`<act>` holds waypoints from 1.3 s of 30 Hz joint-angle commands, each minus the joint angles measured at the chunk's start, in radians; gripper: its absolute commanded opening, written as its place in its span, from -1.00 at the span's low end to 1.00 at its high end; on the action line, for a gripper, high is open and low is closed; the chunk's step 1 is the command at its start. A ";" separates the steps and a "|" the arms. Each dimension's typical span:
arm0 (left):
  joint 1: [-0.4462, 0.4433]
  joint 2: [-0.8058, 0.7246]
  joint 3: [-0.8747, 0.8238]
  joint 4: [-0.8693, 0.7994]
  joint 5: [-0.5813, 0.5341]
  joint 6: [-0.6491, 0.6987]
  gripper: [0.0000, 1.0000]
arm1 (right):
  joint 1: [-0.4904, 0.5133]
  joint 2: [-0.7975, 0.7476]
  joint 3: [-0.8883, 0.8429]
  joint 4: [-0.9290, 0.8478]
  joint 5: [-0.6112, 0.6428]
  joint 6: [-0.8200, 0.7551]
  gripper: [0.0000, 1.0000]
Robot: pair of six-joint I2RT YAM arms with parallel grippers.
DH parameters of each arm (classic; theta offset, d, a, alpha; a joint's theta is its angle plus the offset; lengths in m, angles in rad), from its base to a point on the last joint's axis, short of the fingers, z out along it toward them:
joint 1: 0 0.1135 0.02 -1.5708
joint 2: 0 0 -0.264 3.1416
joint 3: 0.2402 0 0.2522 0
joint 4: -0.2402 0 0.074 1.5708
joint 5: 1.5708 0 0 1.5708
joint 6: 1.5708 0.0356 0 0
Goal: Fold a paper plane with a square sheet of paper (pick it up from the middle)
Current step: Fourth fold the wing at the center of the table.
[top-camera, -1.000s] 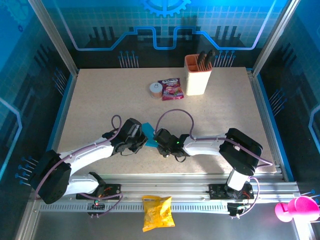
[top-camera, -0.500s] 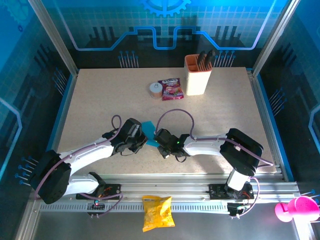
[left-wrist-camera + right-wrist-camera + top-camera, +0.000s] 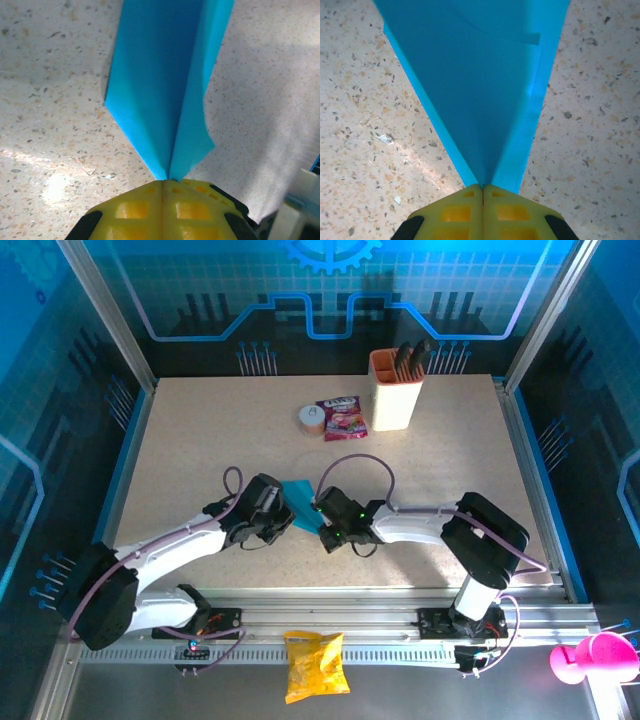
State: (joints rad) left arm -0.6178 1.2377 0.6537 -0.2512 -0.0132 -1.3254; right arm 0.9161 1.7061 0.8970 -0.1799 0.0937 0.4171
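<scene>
Paper plane [image 3: 300, 502] | pinched: left tool [image 3: 163, 182], right tool [image 3: 482, 186] | snack packet [image 3: 341, 417] well apart

Two pincers [image 3: 163, 181] [image 3: 482, 186], one blue paper [image 3: 300, 502], one beige holder [image 3: 393, 405], one pink packet [image 3: 341, 418], one yellow bag [image 3: 316, 665]

Blue walls [image 3: 200, 290] with bright lines are standing around the speckled beige desk [image 3: 450, 460]. Silver metal bars [image 3: 108, 312] are leaning up at the corners. Soft light is shining down.
</scene>
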 commanded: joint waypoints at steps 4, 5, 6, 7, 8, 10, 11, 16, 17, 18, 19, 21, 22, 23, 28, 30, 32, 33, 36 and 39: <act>0.003 -0.039 0.041 -0.089 -0.032 0.144 -1.00 | -0.114 0.031 -0.011 0.006 -0.334 0.011 -1.00; 0.003 -0.037 0.037 -0.085 -0.027 0.161 -1.00 | -0.132 0.037 -0.010 0.004 -0.372 0.016 -1.00; 0.003 -0.034 0.034 -0.073 -0.020 0.184 -1.00 | -0.152 0.045 -0.008 0.000 -0.417 0.019 -1.00; 0.003 -0.030 0.034 -0.076 -0.017 0.200 -1.00 | -0.168 0.053 -0.005 -0.007 -0.447 0.024 -1.00; 0.003 -0.025 0.035 -0.074 -0.012 0.217 -1.00 | -0.183 0.060 -0.004 -0.015 -0.471 0.028 -1.00; 0.004 -0.010 0.040 -0.075 -0.002 0.259 -1.00 | -0.210 0.074 0.006 -0.034 -0.521 0.028 -1.00; 0.003 -0.005 0.040 -0.069 0.003 0.279 -1.00 | -0.221 0.086 0.016 -0.057 -0.535 0.030 -1.00; 0.003 0.013 0.035 -0.019 0.021 0.366 -1.00 | -0.267 0.127 0.020 -0.085 -0.592 0.059 -1.00; 0.003 0.013 0.033 -0.005 0.026 0.383 -1.00 | -0.279 0.132 0.012 -0.071 -0.611 0.070 -1.00; 0.003 0.017 0.030 0.009 0.031 0.396 -1.00 | -0.286 0.133 0.006 -0.066 -0.618 0.078 -1.00; 0.003 0.021 0.029 0.019 0.041 0.413 -1.00 | -0.292 0.135 0.004 -0.064 -0.621 0.083 -1.00; 0.001 0.041 0.033 0.048 0.071 0.451 -1.00 | -0.296 0.138 0.008 -0.072 -0.625 0.082 -1.00; 0.000 0.051 0.032 0.069 0.089 0.466 -1.00 | -0.296 0.142 0.012 -0.077 -0.626 0.081 -1.00; 0.000 0.063 0.032 0.092 0.110 0.485 -1.00 | -0.296 0.145 0.015 -0.079 -0.632 0.079 -1.00; -0.008 0.122 0.029 0.208 0.197 0.555 -1.00 | -0.298 0.161 0.032 -0.098 -0.634 0.076 -1.00; -0.020 0.140 0.026 0.243 0.212 0.575 -1.00 | -0.297 0.171 0.037 -0.104 -0.634 0.076 -1.00; -0.029 0.153 0.018 0.286 0.228 0.588 -1.00 | -0.300 0.179 0.039 -0.104 -0.635 0.075 -1.00; -0.032 0.161 0.013 0.303 0.233 0.592 -1.00 | -0.299 0.183 0.039 -0.104 -0.635 0.076 -1.00; -0.034 0.182 0.003 0.345 0.240 0.592 -1.00 | -0.301 0.191 0.039 -0.102 -0.639 0.077 -1.00; -0.034 0.213 0.003 0.371 0.243 0.592 -1.00 | -0.305 0.201 0.040 -0.096 -0.646 0.078 -1.00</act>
State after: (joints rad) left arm -0.6491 1.4212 0.6704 0.0586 0.1993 -0.7620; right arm 0.6209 1.8610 0.9382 -0.2199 -0.5724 0.4904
